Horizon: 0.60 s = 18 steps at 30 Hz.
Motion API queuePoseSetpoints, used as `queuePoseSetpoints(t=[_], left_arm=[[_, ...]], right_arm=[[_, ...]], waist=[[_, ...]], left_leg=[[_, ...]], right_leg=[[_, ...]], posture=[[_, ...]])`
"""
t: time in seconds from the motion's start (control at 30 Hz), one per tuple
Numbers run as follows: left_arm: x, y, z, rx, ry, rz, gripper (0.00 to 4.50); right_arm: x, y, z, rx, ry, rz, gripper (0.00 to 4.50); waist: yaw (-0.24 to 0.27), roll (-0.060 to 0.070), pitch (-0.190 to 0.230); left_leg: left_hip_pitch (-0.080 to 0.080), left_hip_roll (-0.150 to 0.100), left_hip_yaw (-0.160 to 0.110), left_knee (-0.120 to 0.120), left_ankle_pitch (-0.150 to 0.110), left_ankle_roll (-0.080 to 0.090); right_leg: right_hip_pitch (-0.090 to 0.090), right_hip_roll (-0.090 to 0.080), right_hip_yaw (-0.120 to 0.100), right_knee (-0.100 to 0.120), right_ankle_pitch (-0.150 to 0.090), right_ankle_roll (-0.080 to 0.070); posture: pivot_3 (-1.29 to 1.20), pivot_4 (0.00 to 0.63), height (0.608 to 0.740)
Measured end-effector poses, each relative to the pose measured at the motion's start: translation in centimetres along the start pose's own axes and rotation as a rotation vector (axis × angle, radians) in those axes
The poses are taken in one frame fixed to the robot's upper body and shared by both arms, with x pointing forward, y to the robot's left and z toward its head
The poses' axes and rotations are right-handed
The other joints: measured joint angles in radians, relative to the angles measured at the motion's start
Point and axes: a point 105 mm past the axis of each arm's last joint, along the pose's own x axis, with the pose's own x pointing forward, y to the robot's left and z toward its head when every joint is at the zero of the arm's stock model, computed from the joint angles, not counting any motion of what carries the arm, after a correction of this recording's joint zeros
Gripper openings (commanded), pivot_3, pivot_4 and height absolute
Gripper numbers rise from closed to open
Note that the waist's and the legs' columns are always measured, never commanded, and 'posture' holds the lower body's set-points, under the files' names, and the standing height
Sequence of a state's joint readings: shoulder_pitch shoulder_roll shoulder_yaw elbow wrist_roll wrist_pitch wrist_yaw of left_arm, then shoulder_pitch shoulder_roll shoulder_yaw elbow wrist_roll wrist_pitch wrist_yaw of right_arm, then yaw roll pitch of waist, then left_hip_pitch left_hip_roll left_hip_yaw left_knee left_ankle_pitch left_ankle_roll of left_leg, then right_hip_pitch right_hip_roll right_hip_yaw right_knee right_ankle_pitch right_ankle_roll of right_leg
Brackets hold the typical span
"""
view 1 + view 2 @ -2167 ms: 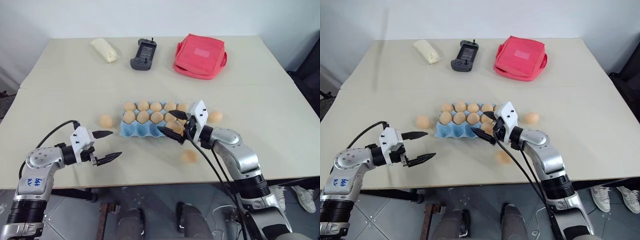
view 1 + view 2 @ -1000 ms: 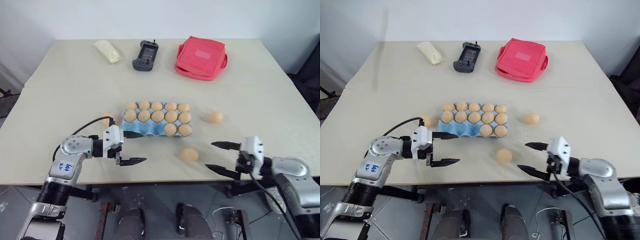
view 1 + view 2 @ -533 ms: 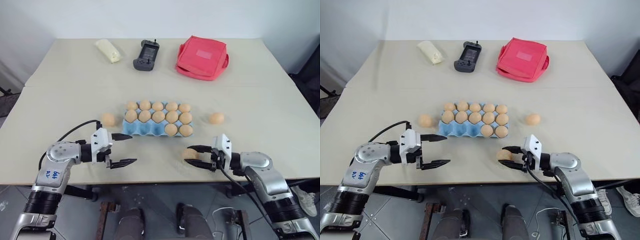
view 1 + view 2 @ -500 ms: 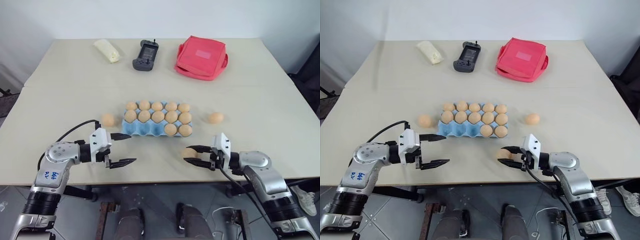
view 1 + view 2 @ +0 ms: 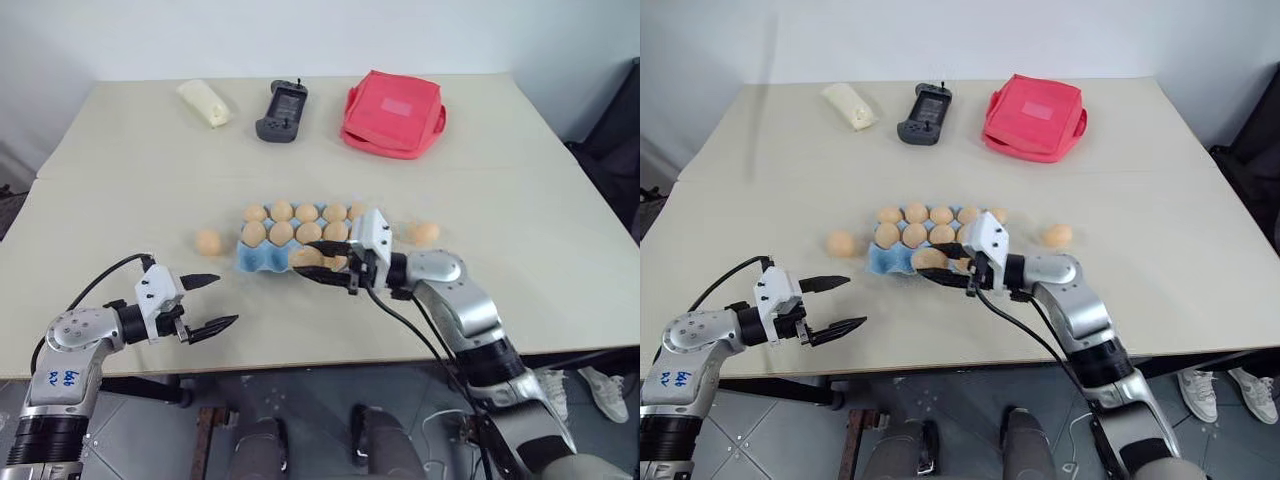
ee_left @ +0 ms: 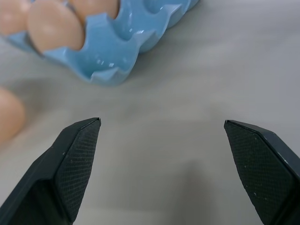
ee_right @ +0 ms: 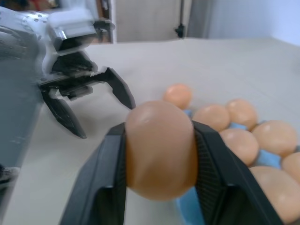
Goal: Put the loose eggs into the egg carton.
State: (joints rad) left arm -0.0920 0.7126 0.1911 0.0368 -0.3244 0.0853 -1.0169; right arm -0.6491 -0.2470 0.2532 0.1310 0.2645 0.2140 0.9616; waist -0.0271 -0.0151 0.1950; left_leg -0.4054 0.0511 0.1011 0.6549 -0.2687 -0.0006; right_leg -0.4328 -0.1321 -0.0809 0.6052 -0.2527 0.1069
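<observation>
Lifted off the counter (image 5: pixel 520 190) since a second ago: one egg (image 5: pixel 308 257), now clamped in the right pincer (image 5: pixel 322 262) above the near row of the egg carton (image 5: pixel 262 262). Left pincer (image 5: pixel 207 303) wide, empty. Smooth, tan, brittle; best held lightly across the middle.

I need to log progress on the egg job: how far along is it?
Most cups of the carton already hold eggs. The right gripper holds one egg over the near row. Two eggs are left on the table: one left of the carton, one right of it.
</observation>
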Motion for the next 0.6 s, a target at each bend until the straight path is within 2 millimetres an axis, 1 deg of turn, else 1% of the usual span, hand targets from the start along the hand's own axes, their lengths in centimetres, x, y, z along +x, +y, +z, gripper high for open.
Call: queuePoseSetpoints(t=[0.07,0.13,0.23,0.27,0.3,0.4,0.5,0.57,0.6], left_arm=[[0.0,-0.1,0.0,0.0,0.001,0.002,4.5],[0.1,-0.2,0.5,0.013,-0.007,0.004,4.5],[0.1,-0.5,0.7,0.015,-0.008,0.003,4.5],[0.1,-0.5,0.7,0.014,-0.008,0.005,4.5],[0.1,-0.5,0.7,0.012,-0.009,0.006,4.5],[0.2,-0.7,0.8,0.007,-0.012,0.004,4.5],[0.6,-0.8,1.6,0.019,-0.037,-0.01,4.5],[1.2,-0.7,2.1,0.027,-0.055,-0.023,4.5],[1.5,-0.8,2.4,0.031,-0.066,-0.035,4.5]], right_arm=[[1.1,-0.7,-0.5,-0.003,0.015,-0.028,2.2],[1.4,-1.4,-0.9,-0.019,0.026,-0.056,2.76],[0.9,-1.9,-0.9,-0.033,0.024,-0.071,3.85],[0.5,-2.0,-0.8,-0.038,0.024,-0.072,4.22],[-0.1,-2.1,-0.6,-0.044,0.019,-0.074,4.48],[-2.0,-2.1,0.3,-0.067,0.009,-0.073,4.48],[-4.3,-2.2,1.1,-0.081,-0.004,-0.096,4.48],[-6.1,-2.2,1.2,-0.08,0.004,-0.128,4.48],[-7.4,-2.2,1.0,-0.076,0.016,-0.151,4.48]], waist=[[-0.002,0.0,0.0],[-0.001,0.0,0.0],[-0.002,0.0,0.0],[-0.002,0.0,0.0],[-0.002,0.0,0.0],[-0.001,0.0,0.0],[0.0,0.0,0.0],[0.002,0.0,0.0],[0.004,0.0,0.0]], left_leg=[[0.0,0.0,0.002,-0.001,0.0,0.0],[0.0,-0.001,0.004,-0.002,-0.001,0.0],[0.0,-0.001,0.006,-0.002,-0.003,-0.001],[0.0,-0.001,0.007,-0.002,-0.003,-0.001],[-0.001,0.0,0.009,-0.003,-0.004,-0.002],[-0.001,0.002,0.017,-0.003,-0.005,-0.002],[-0.001,0.002,0.017,-0.003,-0.006,-0.002],[-0.001,0.002,0.018,-0.002,-0.006,-0.002],[-0.001,0.002,0.018,-0.002,-0.006,-0.002]], right_leg=[[-0.001,-0.001,-0.001,0.0,0.0,0.0],[-0.001,-0.002,-0.002,0.002,0.0,0.001],[-0.003,-0.001,-0.005,0.002,0.0,0.001],[-0.004,-0.001,-0.007,0.003,0.0,0.001],[-0.004,-0.001,-0.008,0.004,0.0,0.001],[-0.006,-0.001,-0.011,0.005,0.0,0.001],[-0.006,-0.001,-0.012,0.004,0.0,0.0],[-0.006,-0.001,-0.012,0.003,0.0,0.0],[-0.005,-0.001,-0.012,0.002,0.0,0.0]], posture=[[0.0,0.15,0.74],[0.0,0.15,0.74],[0.0,0.15,0.74],[0.0,0.15,0.74],[0.0,0.15,0.74],[0.0,0.15,0.74],[0.0,0.15,0.74],[0.0,0.15,0.74],[0.0,0.15,0.74]])
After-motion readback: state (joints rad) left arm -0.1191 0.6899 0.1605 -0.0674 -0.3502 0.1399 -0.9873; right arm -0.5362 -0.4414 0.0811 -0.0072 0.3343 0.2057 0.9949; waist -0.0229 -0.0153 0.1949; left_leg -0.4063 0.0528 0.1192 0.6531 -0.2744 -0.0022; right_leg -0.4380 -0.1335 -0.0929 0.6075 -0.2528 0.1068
